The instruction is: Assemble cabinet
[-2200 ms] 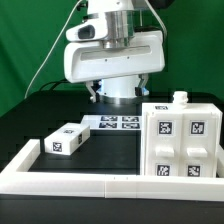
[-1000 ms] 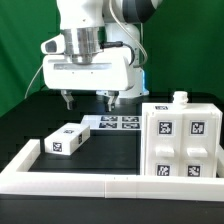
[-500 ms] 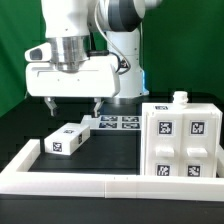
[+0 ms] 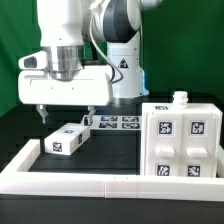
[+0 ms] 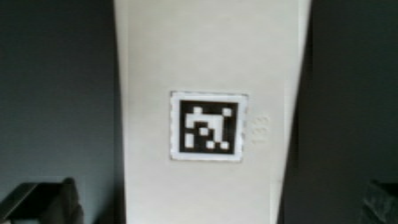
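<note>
The cabinet body (image 4: 185, 140), a white blocky box with several black-and-white tags on its front and a small knob on top, stands at the exterior view's right. A small white box part (image 4: 65, 139) with tags lies on the black table at the exterior view's left. My gripper (image 4: 67, 114) hangs open just above this part, one finger on each side of it, not touching. In the wrist view the part (image 5: 210, 70) fills the middle as a long white bar with one tag, and the dark fingertips (image 5: 43, 200) show at the picture's edges, wide apart.
The marker board (image 4: 115, 122) lies flat on the table behind the small part. A long white rail frame (image 4: 90, 181) borders the table's front and the exterior view's left side. A green backdrop stands behind the arm.
The arm has moved toward the exterior view's left and come down, from over the marker board to just over the small box part. The jaws stayed open. The parts have not moved.
</note>
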`<act>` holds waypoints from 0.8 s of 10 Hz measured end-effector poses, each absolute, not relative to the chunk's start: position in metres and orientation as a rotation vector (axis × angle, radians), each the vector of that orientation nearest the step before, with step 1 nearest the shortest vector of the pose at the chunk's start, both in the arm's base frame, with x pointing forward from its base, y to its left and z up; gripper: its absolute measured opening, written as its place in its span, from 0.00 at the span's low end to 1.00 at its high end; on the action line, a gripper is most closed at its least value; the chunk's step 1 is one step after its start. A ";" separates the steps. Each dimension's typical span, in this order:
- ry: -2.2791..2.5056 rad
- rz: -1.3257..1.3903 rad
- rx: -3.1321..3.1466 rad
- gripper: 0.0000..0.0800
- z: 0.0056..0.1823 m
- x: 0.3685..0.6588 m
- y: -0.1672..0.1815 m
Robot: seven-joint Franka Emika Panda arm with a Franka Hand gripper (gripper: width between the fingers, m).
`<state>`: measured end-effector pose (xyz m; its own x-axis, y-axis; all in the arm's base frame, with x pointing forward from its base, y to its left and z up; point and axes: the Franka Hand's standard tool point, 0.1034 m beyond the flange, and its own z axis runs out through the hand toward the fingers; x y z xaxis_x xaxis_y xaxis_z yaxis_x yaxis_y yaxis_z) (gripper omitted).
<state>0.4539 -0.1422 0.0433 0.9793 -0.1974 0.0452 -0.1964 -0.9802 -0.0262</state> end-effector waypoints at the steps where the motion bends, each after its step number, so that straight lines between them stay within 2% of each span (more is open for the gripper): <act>1: 0.304 -0.074 -3.107 1.00 0.039 0.453 -0.143; 4: 0.267 -0.075 -3.118 1.00 0.028 0.448 -0.140; 8: 0.265 -0.058 -3.113 1.00 0.027 0.446 -0.140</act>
